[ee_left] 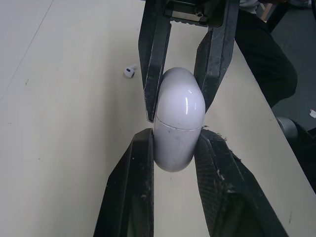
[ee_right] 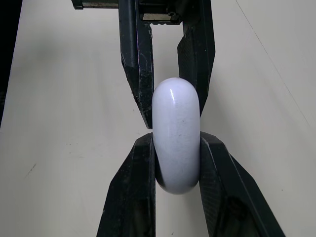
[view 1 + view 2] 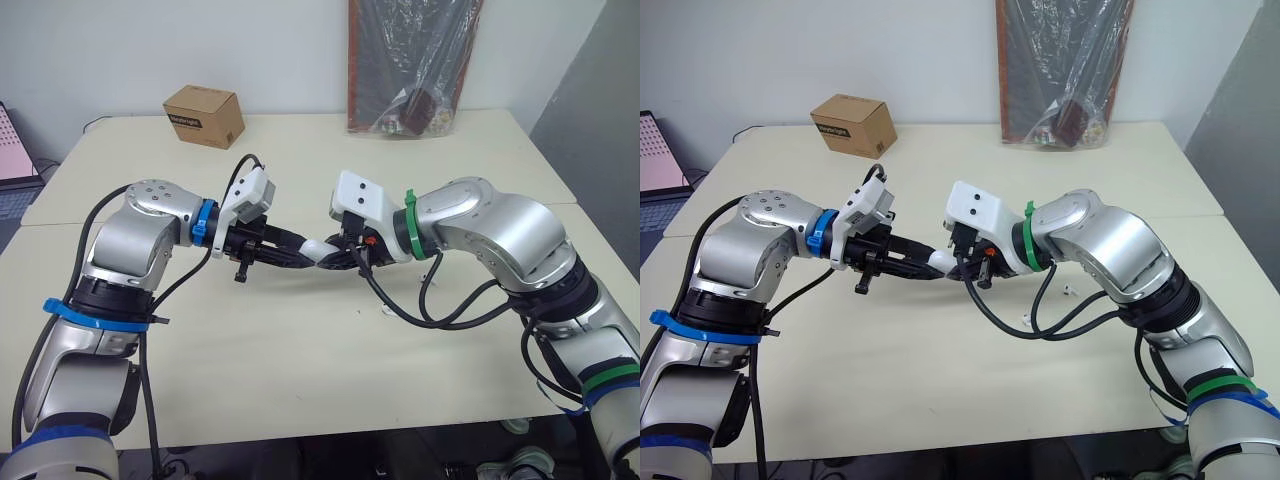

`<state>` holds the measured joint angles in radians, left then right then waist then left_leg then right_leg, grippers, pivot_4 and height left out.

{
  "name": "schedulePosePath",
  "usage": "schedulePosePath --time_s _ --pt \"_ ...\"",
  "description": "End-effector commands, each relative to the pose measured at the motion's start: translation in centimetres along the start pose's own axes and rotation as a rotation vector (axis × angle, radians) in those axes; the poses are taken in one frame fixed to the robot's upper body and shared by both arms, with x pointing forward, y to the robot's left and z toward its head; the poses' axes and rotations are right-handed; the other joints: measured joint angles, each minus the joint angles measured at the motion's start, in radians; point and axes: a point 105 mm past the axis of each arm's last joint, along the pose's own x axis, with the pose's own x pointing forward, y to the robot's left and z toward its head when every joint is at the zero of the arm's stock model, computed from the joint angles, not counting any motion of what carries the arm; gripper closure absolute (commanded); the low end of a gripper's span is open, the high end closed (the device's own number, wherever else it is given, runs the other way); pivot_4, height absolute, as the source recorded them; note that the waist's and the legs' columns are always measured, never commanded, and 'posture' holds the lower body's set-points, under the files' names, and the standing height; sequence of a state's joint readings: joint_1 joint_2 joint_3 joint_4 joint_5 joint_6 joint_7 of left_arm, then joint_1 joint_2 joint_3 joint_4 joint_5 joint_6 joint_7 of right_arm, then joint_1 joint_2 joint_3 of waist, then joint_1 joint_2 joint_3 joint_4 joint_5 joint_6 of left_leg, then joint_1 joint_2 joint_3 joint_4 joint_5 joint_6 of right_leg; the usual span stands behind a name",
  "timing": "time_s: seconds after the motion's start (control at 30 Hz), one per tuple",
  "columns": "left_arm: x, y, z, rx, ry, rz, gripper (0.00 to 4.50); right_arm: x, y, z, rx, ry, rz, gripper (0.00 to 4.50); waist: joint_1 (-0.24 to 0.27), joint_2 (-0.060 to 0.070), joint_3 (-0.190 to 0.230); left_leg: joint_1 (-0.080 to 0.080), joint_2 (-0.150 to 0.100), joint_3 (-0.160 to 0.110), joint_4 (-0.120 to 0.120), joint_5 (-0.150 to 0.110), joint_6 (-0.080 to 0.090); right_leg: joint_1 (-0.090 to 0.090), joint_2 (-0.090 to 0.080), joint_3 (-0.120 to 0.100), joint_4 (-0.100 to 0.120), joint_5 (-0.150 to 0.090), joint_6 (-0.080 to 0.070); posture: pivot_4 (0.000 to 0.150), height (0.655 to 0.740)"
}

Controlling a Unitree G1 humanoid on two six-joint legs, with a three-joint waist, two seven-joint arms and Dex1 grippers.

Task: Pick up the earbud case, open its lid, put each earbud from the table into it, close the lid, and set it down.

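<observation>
Grips the earbud case (image 1: 178, 106) from both ends above the table (image 3: 300, 380), left gripper (image 1: 175, 136) and right gripper (image 2: 175, 140) each pinched tight on it. Seemingly handing the case over to the left gripper, seam closed; calls next for the right gripper to let go.

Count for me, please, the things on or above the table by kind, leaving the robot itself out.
earbud case: 1
earbuds: 2
cardboard box: 1
plastic bag: 1
Total: 5
</observation>
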<state>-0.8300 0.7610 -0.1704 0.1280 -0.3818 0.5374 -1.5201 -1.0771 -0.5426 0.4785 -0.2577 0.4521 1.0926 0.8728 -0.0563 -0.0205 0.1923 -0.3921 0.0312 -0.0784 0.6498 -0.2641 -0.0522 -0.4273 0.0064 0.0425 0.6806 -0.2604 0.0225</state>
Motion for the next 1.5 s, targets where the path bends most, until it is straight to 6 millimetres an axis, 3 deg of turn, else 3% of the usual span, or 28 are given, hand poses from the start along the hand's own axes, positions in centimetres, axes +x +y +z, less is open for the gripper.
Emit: schedulePosePath --time_s 0.03,0.6,0.83,1.17,1.33,1.5 --pt "-0.1 -0.1 0.7 0.018 -0.013 -0.006 3.7 -0.8 -0.3 1.8 -0.057 -0.05 -0.031 3.74 0.0 0.0 0.0 0.0 0.0 0.0 0.0 0.0 0.0 0.0 0.0 0.0 0.0 0.0 0.0 0.15 0.74" --pt "-0.3 -0.1 0.7 0.039 -0.026 0.024 3.7 -0.5 0.0 1.8 -0.078 -0.049 -0.005 3.74 0.0 0.0 0.0 0.0 0.0 0.0 0.001 0.0 0.0 0.0 0.0 0.0 0.0 0.0 0.0 0.15 0.74" --pt "-0.7 0.3 1.0 0.05 -0.079 0.069 3.7 -0.8 0.5 1.7 -0.12 -0.05 0.017 1.23 0.0 0.0 0.0 0.0 0.0 0.0 0.001 0.0 0.0 0.0 0.0 0.0 0.001 0.0 0.0 0.15 0.74" --pt "-1.6 0.3 0.0 0.016 -0.265 0.146 3.7 -3.3 -0.7 1.6 -0.031 -0.166 -0.116 1.23 0.002 0.0 0.0 0.0 0.0 0.0 0.003 0.0 0.0 0.001 -0.001 0.0 0.001 0.0 0.0 0.15 0.74" --pt "-1.9 0.1 0.0 -0.004 -0.456 0.177 3.7 -3.1 -1.4 1.4 0.054 -0.241 -0.204 1.23 0.002 0.0 0.0 -0.001 0.0 -0.001 0.009 0.0 0.0 0.002 -0.001 -0.001 0.003 0.0 0.0 0.15 0.74" --pt "-1.5 -0.2 -1.1 -0.057 -0.491 0.165 3.7 -2.4 -1.5 1.0 0.103 -0.262 -0.234 1.23 0.002 0.0 0.0 -0.002 0.0 -0.001 0.012 0.0 0.0 0.003 0.0 0.0 0.003 0.001 0.001 0.15 0.74"
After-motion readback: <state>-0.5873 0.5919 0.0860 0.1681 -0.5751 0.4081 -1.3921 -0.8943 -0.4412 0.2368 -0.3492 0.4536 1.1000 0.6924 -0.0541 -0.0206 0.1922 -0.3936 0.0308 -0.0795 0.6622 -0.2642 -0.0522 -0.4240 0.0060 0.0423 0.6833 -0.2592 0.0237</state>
